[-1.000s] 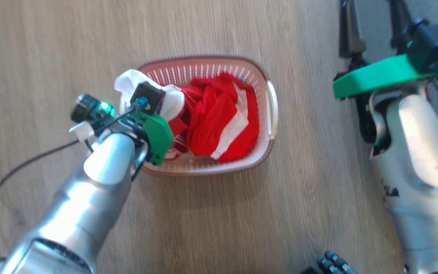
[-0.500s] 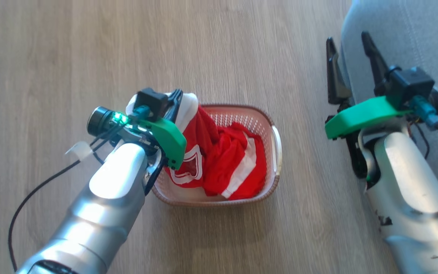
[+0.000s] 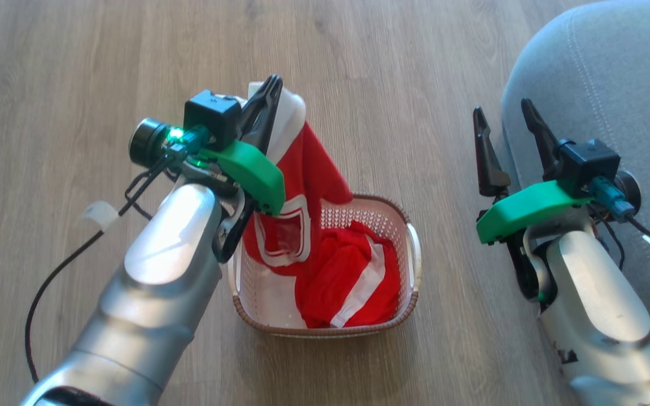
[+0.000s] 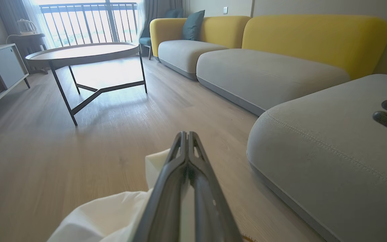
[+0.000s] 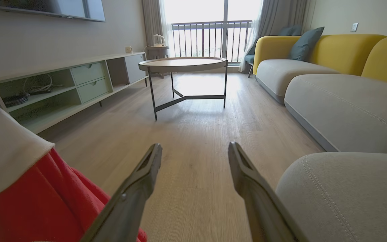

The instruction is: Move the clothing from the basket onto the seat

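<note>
Ok so starting on the left: the left gripper [image 3: 273, 84] is pinched all the way closed, both dark fingers [image 4: 165, 195] pressed together with no gap. It's got the clothing [image 3: 308, 169] clamped by a white edge. In the left wrist view that white cloth bunches up right against the closed fingers.

From the grip, a red piece with white trim hangs straight down, and its lower end sits inside the left half of the basket [image 3: 325, 331]. A second heap of red fabric with a white stripe lies on the basket bottom, in the right half. Can't tell if the hanging bit and the heap are one garment or two. The basket itself sits on the wood floor [image 3: 77, 67] between the two arms.

Further right, the right gripper [image 3: 501, 107] is spread wide open, gripping nothing and touching nothing. Its left finger is over the floor and its right finger is over the rounded edge of the seat [image 3: 601, 73]. The right wrist view shows bare floor through the gap, with the seat corner at lower right.

The seat is at the far right, well apart from the clothing.

Head count: two grippers, one basket, one hanging piece plus one heap. The left wrist view shows one seat close by, two more grey cushions with yellow backs [image 4: 314, 37] behind it, and one round table [image 4: 82, 53].
</note>
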